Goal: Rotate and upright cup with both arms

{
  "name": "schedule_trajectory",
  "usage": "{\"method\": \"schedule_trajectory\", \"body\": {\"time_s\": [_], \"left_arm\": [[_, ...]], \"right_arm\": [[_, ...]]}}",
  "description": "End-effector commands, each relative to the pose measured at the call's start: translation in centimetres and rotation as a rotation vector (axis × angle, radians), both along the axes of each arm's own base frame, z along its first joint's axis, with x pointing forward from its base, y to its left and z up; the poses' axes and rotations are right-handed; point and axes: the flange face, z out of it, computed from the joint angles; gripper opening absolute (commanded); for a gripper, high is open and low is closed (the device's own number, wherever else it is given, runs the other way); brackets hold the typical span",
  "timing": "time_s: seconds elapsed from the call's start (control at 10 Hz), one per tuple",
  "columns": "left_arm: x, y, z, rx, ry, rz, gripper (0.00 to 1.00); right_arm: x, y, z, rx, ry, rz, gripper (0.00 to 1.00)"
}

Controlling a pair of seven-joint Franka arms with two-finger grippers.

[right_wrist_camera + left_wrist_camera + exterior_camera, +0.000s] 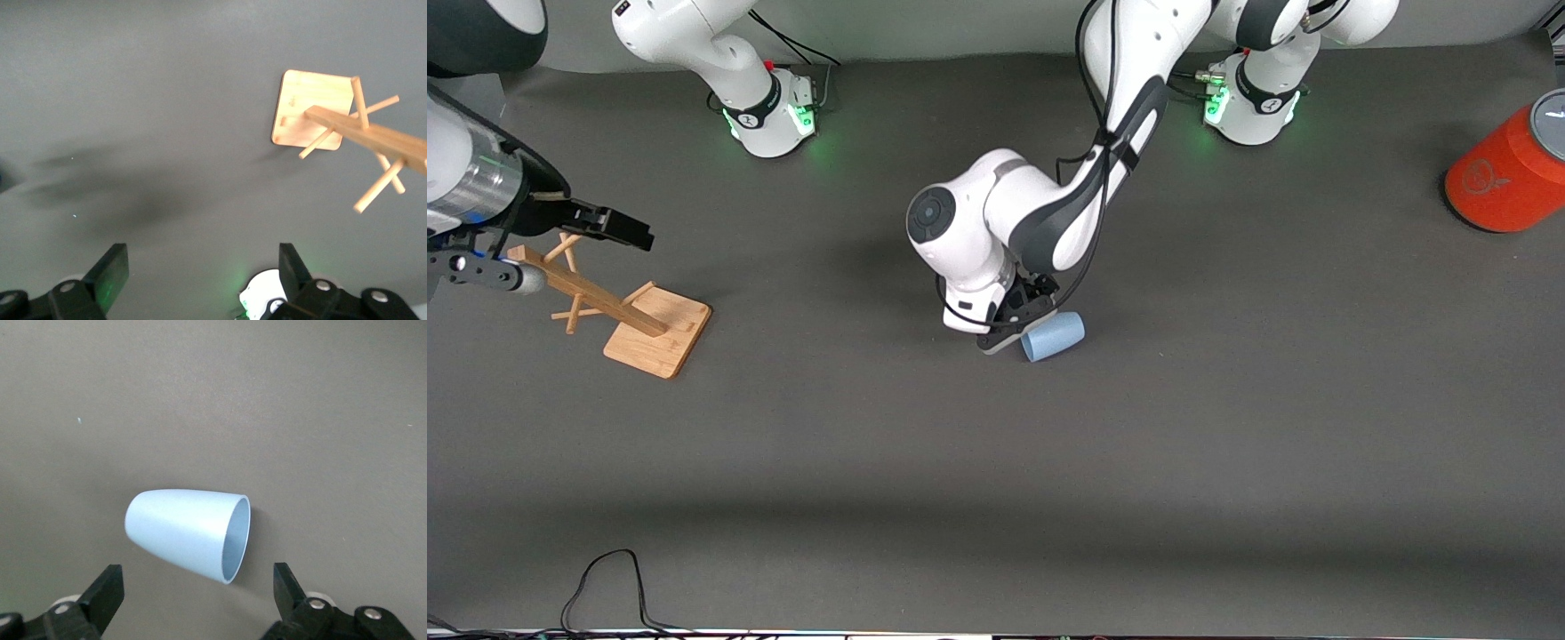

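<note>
The cup (189, 535) is seen on its side on the counter (1227, 427), untouched below the left gripper's (197, 599) spread fingers (105, 595), while the right gripper (200, 280) is moving, fingers spread, over the counter beside the wooden rack (347, 130).

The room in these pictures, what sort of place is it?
Probably a robot test lab: two white jointed arms bolted to a grey-matted table, with only practice props, a small pale-blue plastic cup and a wooden peg rack.

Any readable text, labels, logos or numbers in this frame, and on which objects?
No text can be read.
orange cylinder: a round emblem on its side, too small to read; faint marks on its grey top, illegible.
cup: plain, lying on its side before the open left gripper.
wooden rack: no markings.
</note>
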Motion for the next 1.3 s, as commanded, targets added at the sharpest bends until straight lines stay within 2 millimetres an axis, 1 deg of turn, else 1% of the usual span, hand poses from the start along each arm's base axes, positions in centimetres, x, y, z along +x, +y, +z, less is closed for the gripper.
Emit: {"method": "schedule_trajectory", "body": {"time_s": [0.0, 0.1, 0.2, 0.3, 0.4, 0.5, 0.6, 0.7, 0.8, 0.9, 1.0, 1.1, 1.2], "left_arm": [[0.7, -0.2, -2.0, 0.028, -0.035, 0.008, 1.00], [1.0, 0.1, -2.3, 0.045, -0.039, 0.000, 0.99], [0.8, 0.4, -3.2, 0.067, -0.025, 0.003, 0.94], [0.6, 0.6, -3.5, 0.083, -0.012, 0.006, 0.71], [0.5, 0.8, -3.6, 0.099, 0.002, 0.011, 0.45], [0.6, 1.0, -3.6, 0.100, 0.003, 0.014, 0.30], [0.7, 1.3, -4.2, 0.111, 0.010, 0.017, 0.22], [0.6, 1.3, -4.3, 0.115, 0.014, 0.018, 0.03], [0.5, 1.4, -4.3, 0.121, 0.020, 0.017, 0.00], [0.5, 1.3, -4.1, 0.119, 0.020, 0.016, 0.00], [0.5, 1.3, -3.6, 0.115, 0.020, 0.017, 0.00], [0.2, 1.4, -2.9, 0.129, 0.040, 0.011, 0.00], [-0.1, 1.4, -1.8, 0.132, 0.059, 0.006, 0.00]], "right_arm": [[0.3, -1.1, -0.8, 0.029, -0.028, 0.048, 1.00], [0.6, -2.7, -1.2, 0.030, -0.027, 0.020, 1.00], [0.8, -3.0, -1.4, 0.035, -0.027, 0.024, 1.00], [1.0, -3.0, -1.4, 0.040, -0.034, 0.032, 1.00], [1.1, -3.6, -1.5, 0.043, -0.038, 0.022, 1.00], [1.1, -4.0, -1.6, 0.048, -0.040, 0.017, 1.00], [1.2, -4.2, -1.6, 0.054, -0.041, 0.017, 1.00], [1.2, -4.5, -1.5, 0.057, -0.046, 0.014, 1.00], [1.4, -4.4, -1.4, 0.060, -0.060, 0.051, 1.00], [1.6, -4.6, -1.5, 0.066, -0.079, 0.125, 1.00], [1.7, -5.0, -1.4, 0.068, -0.085, 0.150, 1.00], [1.8, -5.2, -1.4, 0.068, -0.095, 0.176, 1.00], [2.0, -5.5, -1.2, 0.069, -0.113, 0.211, 1.00]]}}
